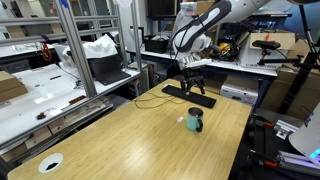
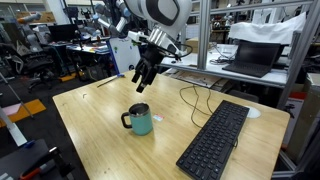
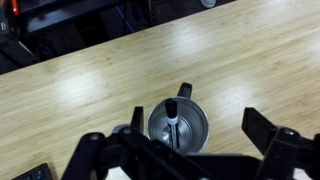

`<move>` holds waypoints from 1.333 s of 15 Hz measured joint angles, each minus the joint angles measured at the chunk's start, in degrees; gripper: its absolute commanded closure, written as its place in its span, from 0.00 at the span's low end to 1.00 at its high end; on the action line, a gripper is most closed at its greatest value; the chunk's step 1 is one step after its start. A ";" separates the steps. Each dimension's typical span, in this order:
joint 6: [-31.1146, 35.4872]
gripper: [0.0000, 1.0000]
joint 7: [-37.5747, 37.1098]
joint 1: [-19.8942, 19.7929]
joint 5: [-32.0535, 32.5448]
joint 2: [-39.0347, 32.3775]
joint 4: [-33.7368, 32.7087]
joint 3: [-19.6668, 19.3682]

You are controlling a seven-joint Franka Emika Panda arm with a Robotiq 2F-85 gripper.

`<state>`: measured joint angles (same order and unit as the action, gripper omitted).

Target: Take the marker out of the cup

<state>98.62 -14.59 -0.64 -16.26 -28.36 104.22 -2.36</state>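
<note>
Wrist view: marker (image 3: 175, 130) inside cup (image 3: 190, 122) (lower rim hidden); exterior view shows hand (image 2: 143, 82) open above.

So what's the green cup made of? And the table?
The cup looks like coated metal. Its outside is smooth teal, and in the wrist view the inside looks grey with a sheen. The table looks like wood, maybe bamboo, with pale narrow strips of grain and a soft shine.
</note>
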 measured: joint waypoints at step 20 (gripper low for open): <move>-1.62 0.48 11.92 -2.08 1.99 -9.36 -7.42 1.89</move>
<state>96.99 -2.67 -2.73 -14.27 -37.72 96.80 -0.46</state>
